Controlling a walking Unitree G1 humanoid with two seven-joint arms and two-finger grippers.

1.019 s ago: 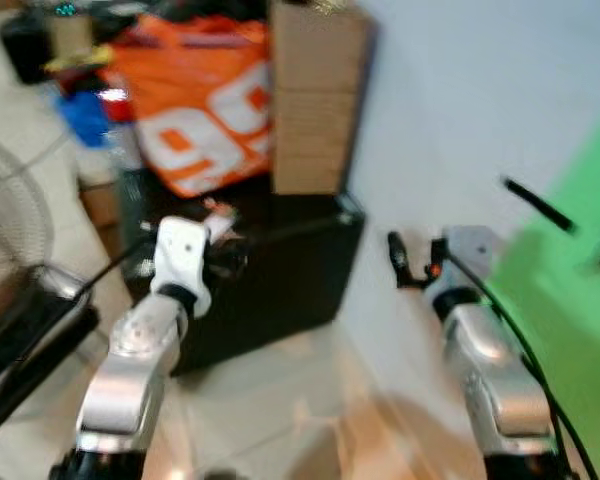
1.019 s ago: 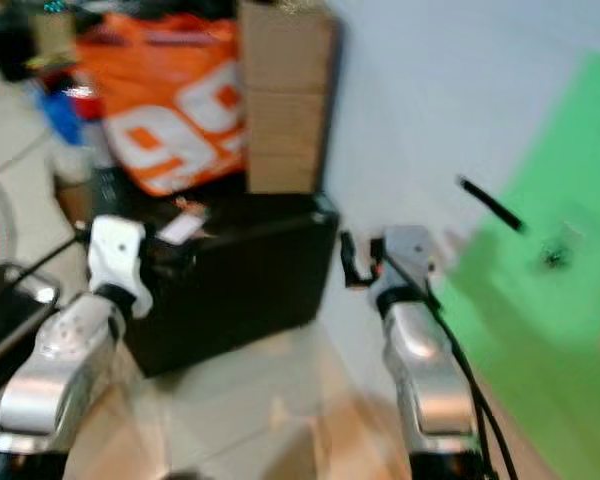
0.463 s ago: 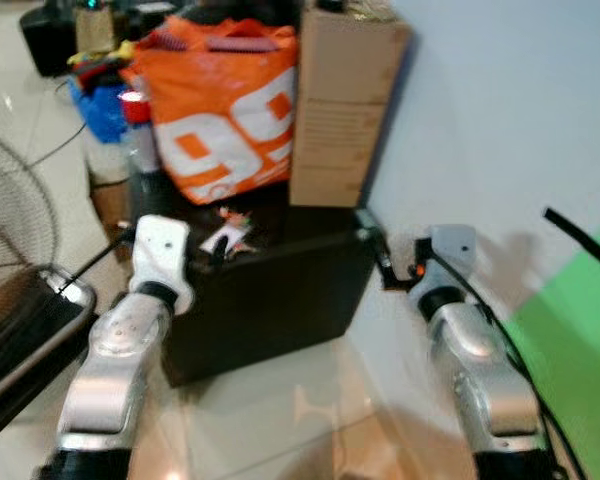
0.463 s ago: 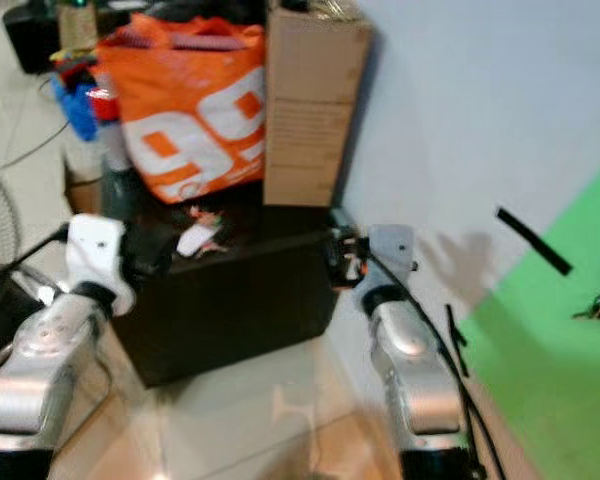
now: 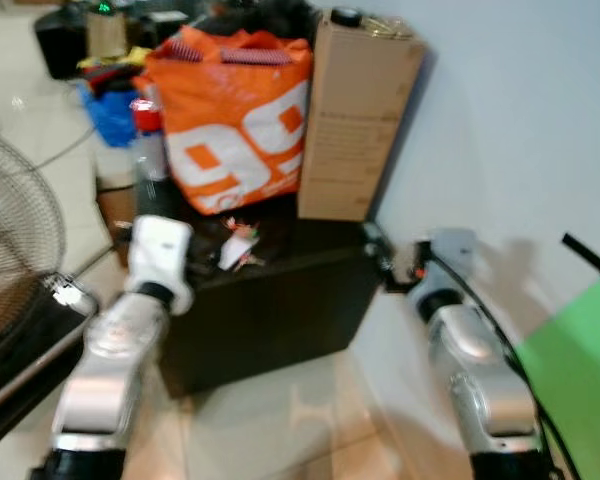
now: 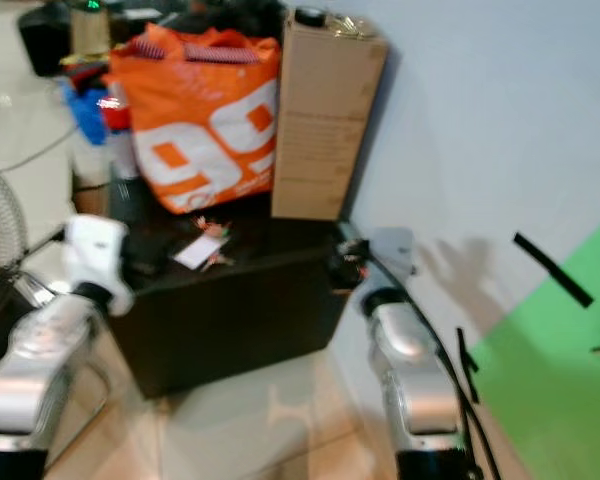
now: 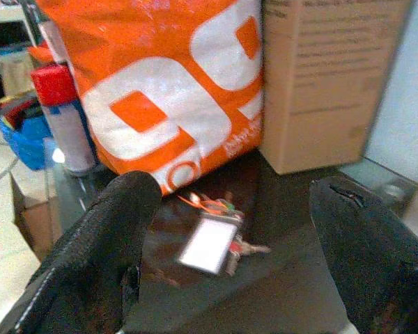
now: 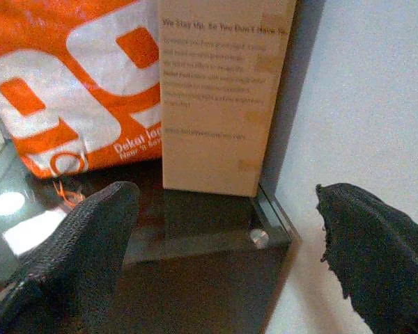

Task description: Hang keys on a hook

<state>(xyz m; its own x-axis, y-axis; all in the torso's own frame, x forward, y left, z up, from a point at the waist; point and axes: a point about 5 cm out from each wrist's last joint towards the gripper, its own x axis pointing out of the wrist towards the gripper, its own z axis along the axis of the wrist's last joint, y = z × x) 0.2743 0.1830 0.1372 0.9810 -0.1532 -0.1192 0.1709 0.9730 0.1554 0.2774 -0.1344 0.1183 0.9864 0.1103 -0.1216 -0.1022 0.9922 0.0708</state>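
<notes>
A bunch of keys [image 5: 238,250] with a white tag and an orange loop lies on the black glass table [image 5: 280,300], in front of the orange bag. My left gripper [image 7: 233,189] is held up at the table's left edge, open, with the keys [image 7: 212,243] a short way ahead between its spread fingers [image 7: 97,250]. My right gripper [image 6: 342,255] hovers at the table's right corner by the wall, open and empty. In its wrist view the white tag [image 8: 33,231] lies off to one side. A thin black strip lies flat on the wall on the right.
An orange bag [image 5: 235,120] and a tall cardboard box [image 5: 362,115] stand at the back of the table. A red-capped bottle [image 5: 145,140] is beside the bag. A fan [image 5: 15,250] stands on the floor at left. A green panel [image 6: 550,400] covers the wall at lower right.
The view has swung left and sharpened, so the table and bag now sit more central. Both arms stay raised, and the grippers are now at the table's edges.
</notes>
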